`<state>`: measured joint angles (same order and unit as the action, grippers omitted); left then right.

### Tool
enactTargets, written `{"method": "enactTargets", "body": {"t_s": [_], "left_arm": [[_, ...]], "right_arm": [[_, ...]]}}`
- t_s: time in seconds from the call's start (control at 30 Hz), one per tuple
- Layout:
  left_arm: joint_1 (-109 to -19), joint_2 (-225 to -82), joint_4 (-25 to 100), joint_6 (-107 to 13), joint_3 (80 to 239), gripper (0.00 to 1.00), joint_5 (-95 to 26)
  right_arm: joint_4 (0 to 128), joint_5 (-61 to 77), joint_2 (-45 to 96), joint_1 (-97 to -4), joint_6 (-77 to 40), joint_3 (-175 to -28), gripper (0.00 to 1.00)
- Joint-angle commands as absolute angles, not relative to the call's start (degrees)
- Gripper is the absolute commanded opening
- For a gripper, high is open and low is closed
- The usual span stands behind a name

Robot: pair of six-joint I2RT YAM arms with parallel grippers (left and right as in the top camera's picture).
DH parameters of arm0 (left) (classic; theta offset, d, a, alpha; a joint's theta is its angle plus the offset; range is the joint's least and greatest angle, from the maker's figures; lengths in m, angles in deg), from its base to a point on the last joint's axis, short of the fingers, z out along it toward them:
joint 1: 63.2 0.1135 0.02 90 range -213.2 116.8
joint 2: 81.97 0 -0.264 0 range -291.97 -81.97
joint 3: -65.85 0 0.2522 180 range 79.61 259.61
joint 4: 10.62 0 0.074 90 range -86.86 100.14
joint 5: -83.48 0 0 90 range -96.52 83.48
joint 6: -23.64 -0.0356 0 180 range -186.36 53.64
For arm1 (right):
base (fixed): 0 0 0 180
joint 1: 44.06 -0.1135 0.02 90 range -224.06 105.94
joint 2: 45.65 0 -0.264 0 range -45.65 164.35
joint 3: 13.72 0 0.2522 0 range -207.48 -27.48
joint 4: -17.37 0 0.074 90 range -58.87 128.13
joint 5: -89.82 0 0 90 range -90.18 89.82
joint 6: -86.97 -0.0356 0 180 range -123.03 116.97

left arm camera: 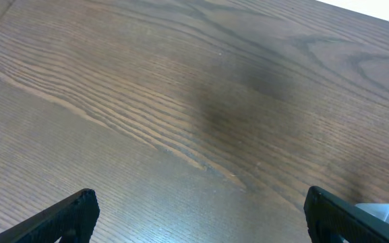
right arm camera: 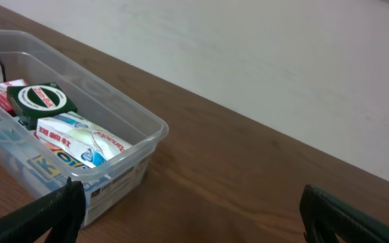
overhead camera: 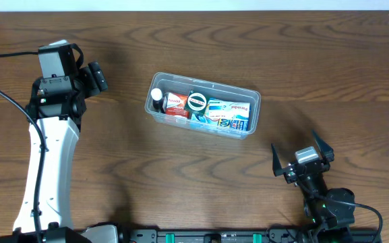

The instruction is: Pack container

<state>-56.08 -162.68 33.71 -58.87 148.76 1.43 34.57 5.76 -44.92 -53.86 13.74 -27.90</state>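
Clear plastic container (overhead camera: 211, 83) is sitting mid-table (overhead camera: 181, 182), long side running left-right, between the two arms and well apart from both. Left gripper (left arm camera: 201, 202) is hanging wide and empty over bare wood off the tub's left end. Only a corner of the tub is showing at the edge of its wrist view. Right gripper (right arm camera: 191, 202) is gaping wide too, holding nothing, near the tub's right end and aiming past it.

Contents are sitting side by side:
- small dark bottle with a white cap (overhead camera: 156, 95) standing at the left end
- red box (overhead camera: 174, 103) next to it
- green box with a round white emblem (overhead camera: 197, 101) lying on top mid-tub
- blue-and-white packs (overhead camera: 229, 113) filling the right half

I'm seeing nothing loose on the wood, and no lid.

My read: packing is looking done or nearly so, and the arms are sitting in a parked pose. If anything is left, it's a tidy-up. The bottle is riding highest, so I'd be checking it against the rim. Any push should be coming straight down, jaws narrowed first, contact light, since the thin tub is likely to slide on smooth wood. The second arm could be bracing the far wall.

Writing: the green box is carrying a red band with white lettering, the red box a white panel with print, the packs red characters and big blue lettering. None of it is resolving enough to read, so I'm not guessing brands.
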Motion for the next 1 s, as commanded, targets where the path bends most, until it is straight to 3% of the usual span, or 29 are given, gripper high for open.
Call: {"method": "enactTargets", "body": {"t_s": [0.0,0.97], "left_arm": [[-55.86,-163.27,33.69,-59.18,149.61,0.98,2.1],[-56.63,-159.51,37.16,-58.19,149.22,0.98,0.03]], "right_arm": [[34.81,5.85,-45.01,-53.07,14.37,-27.79,0.99],[34.81,5.85,-45.01,-53.07,14.37,-27.79,0.99]]}}
